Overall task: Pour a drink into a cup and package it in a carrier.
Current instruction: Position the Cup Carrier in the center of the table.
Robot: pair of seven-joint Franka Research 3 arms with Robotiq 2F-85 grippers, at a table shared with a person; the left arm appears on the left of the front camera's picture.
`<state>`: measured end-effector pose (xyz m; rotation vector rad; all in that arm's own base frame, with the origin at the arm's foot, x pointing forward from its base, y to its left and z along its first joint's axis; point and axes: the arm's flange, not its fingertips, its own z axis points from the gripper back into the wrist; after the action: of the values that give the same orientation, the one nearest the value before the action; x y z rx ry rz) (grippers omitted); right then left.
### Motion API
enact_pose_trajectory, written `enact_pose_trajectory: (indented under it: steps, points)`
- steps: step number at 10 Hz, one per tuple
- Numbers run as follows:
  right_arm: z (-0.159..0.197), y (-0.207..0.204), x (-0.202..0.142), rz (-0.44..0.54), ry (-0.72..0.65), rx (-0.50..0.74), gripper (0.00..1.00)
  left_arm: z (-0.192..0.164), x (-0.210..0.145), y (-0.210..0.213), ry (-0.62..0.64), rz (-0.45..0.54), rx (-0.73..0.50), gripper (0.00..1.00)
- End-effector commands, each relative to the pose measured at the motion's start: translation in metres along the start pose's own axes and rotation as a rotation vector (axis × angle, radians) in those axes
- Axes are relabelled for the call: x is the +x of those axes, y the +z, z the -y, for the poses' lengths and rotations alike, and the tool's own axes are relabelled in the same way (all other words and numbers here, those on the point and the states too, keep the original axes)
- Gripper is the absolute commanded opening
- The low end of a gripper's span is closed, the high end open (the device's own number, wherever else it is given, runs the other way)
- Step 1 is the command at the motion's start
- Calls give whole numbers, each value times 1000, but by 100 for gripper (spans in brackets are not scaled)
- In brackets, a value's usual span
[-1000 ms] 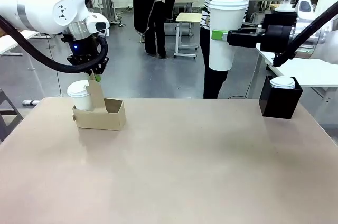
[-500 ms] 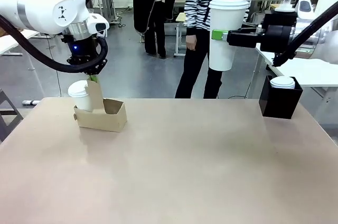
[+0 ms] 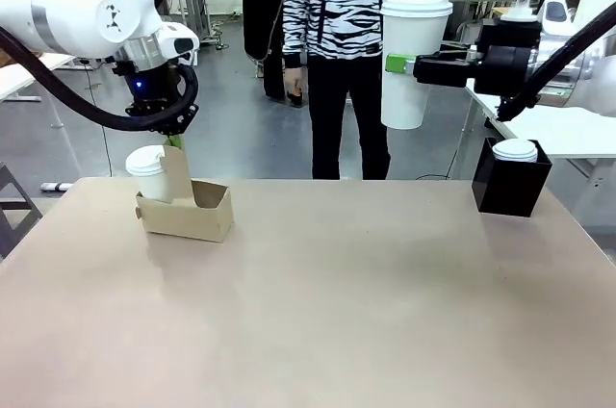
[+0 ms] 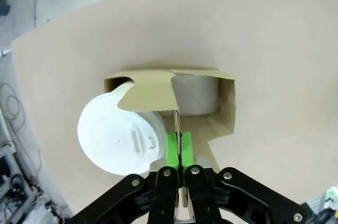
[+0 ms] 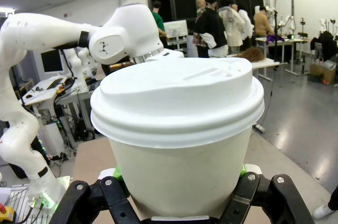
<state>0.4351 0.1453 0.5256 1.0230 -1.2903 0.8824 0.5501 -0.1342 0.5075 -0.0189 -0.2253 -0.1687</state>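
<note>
The brown cardboard carrier (image 3: 192,214) rests at the table's left rear. One lidded white cup (image 3: 147,173) stands in its left slot. My left gripper (image 3: 174,141) is shut on the carrier's upright handle panel, green pads (image 4: 172,149) pinching the panel's edge from above. Beside them are the cup's lid (image 4: 119,135), the carrier (image 4: 224,109) and an empty slot (image 4: 195,96). My right gripper (image 3: 402,63) is shut on a tall lidded white cup (image 3: 412,52), held high over the table's right rear. That cup (image 5: 179,123) sits upright between my right gripper (image 5: 178,175) fingers. The drink is hidden under the lids.
A black square box (image 3: 510,185) with a white lid (image 3: 516,149) showing at its top stands at the table's far right corner. A person in a striped top (image 3: 337,13) stands just beyond the far edge. The tan table (image 3: 337,312) is bare through the middle and front.
My left gripper has shut on the carrier's handle panel, and the carrier has shifted slightly right. The person behind the table has walked to the picture's left. The right arm holds still.
</note>
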Motion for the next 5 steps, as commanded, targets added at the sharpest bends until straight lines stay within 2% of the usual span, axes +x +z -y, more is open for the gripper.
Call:
enact_pose_trajectory:
  steps: [1, 3, 5]
  points:
    - [1, -3, 4, 8, 4, 8, 80, 6, -18, 32, -22, 47, -69, 2]
    - [1, -3, 4, 8, 4, 8, 80, 29, -32, 70, -16, 73, -94, 2]
    - [1, -3, 4, 8, 4, 8, 80, 67, -57, 106, 8, 63, -120, 2]
